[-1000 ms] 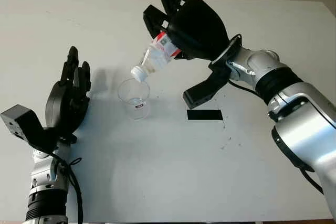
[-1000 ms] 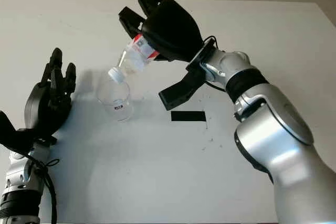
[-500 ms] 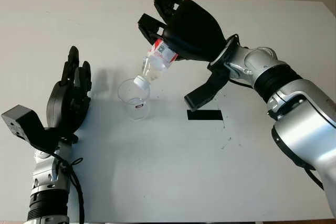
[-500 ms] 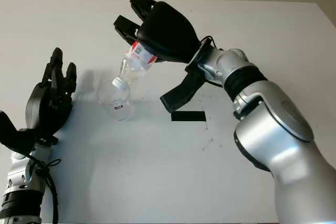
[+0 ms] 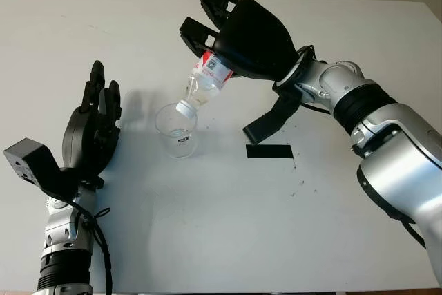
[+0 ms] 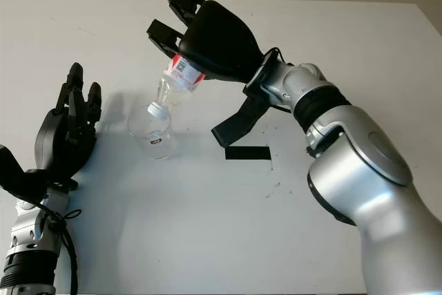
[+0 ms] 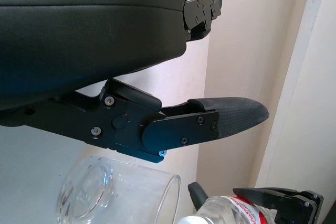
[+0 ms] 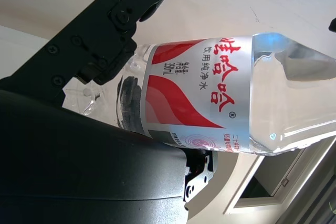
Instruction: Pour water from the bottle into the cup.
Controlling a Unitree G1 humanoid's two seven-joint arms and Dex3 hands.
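- Since a second ago the bottle (image 5: 204, 81) has been tipped steeper and its neck brought down slightly, from just above the cup's mouth to the cup's rim.
- The bottle is clenched about its labelled body by the right hand (image 5: 238, 39), above and behind the cup; a white cap seems to be on the neck, though this cannot be told for sure.
- The left hand (image 5: 93, 126) is held released beside the cup, on the side away from the bottle, grasping nothing.
- The bottle is judged light, thin-walled and easily squeezed, so a hold around the label, as now, is best; too hard a squeeze could dent it.
- The cup is clear, thin plastic, upright on the desk (image 5: 228, 219), and is judged light and easily knocked over by the neck.
- A little water may lie in the cup's bottom; the amount cannot be told. Clear water is seen inside the bottle.
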